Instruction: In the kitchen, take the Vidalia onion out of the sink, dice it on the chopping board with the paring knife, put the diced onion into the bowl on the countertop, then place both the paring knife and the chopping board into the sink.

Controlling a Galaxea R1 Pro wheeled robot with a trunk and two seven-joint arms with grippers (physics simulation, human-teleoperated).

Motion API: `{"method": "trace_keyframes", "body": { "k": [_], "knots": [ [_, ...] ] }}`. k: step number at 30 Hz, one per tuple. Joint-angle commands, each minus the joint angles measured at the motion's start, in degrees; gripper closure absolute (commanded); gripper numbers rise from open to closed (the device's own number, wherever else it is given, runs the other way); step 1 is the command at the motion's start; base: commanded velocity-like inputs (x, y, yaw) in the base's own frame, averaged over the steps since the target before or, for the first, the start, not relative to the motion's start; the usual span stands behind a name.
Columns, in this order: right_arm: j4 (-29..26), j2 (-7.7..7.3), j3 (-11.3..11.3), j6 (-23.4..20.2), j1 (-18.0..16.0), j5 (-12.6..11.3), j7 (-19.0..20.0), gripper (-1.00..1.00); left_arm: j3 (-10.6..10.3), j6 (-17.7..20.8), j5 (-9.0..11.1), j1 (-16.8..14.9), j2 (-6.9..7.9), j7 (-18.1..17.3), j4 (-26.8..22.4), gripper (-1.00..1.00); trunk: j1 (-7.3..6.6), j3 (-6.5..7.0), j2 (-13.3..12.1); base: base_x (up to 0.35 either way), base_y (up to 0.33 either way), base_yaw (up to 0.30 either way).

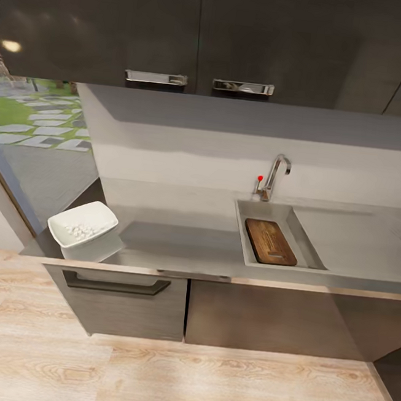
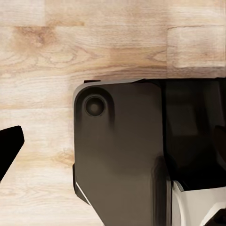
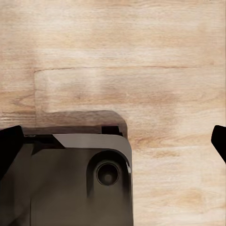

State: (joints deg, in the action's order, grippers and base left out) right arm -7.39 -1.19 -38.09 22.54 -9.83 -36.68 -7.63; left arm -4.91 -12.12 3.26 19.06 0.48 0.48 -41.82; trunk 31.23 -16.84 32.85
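The countertop (image 1: 178,235) looks like smooth grey stone with a soft sheen, and the sink (image 1: 245,227) like brushed steel under a polished chrome tap (image 1: 276,174). The chopping board (image 1: 270,242) is dark grained wood, the bowl (image 1: 82,224) glossy white. Below both wrist cameras lies a pale matt plank floor (image 3: 141,56).

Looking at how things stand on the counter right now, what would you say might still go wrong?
The bowl of diced onion sits flat near the countertop's left end and looks stable. The chopping board lies in the sink, but I cannot make out the paring knife, so that step may be unfinished.
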Motion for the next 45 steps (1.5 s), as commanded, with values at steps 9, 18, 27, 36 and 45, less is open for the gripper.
{"method": "trace_keyframes", "body": {
  "k": [9, 18, 27, 36, 45],
  "knots": [
    [-0.1, 0.26, -0.5, 0.1, 0.0, -0.2, -0.4, -1.0, -0.1, -0.1, 0.3, 0.0, 0.38, 0.1, 0.0, -1.0, 0.02, 0.75, 0.1, 0.0, 0.0, 0.0],
    [-0.1, 0.73, -0.5, 0.1, 0.0, -0.2, -0.4, -1.0, -0.1, -0.1, 0.3, 0.0, 1.0, 0.1, -0.2, -1.0, 0.02, 1.57, 0.1, 0.0, 0.0, 0.0],
    [-0.1, 0.93, -0.5, 0.1, 0.0, -0.2, -0.4, -1.0, -0.1, 0.0, 0.3, 0.0, 1.37, 0.1, -1.4, -1.0, 0.02, 2.39, 0.1, 0.0, 0.0, 0.0],
    [-0.1, 1.01, -0.5, 0.1, 0.0, -0.2, -0.4, -1.0, -0.1, 0.0, 0.5, 0.0, 1.6, 0.1, -1.2, -1.0, 0.02, 3.2, 0.1, 0.0, 0.0, 0.0],
    [-0.1, 1.0, -0.4, 0.1, 0.0, -0.2, -0.4, -1.0, 0.0, 0.0, 0.5, 0.0, 1.63, 0.1, -0.9, -1.0, 0.02, 4.02, 0.1, 0.0, 0.0, 0.0]
  ]
}}
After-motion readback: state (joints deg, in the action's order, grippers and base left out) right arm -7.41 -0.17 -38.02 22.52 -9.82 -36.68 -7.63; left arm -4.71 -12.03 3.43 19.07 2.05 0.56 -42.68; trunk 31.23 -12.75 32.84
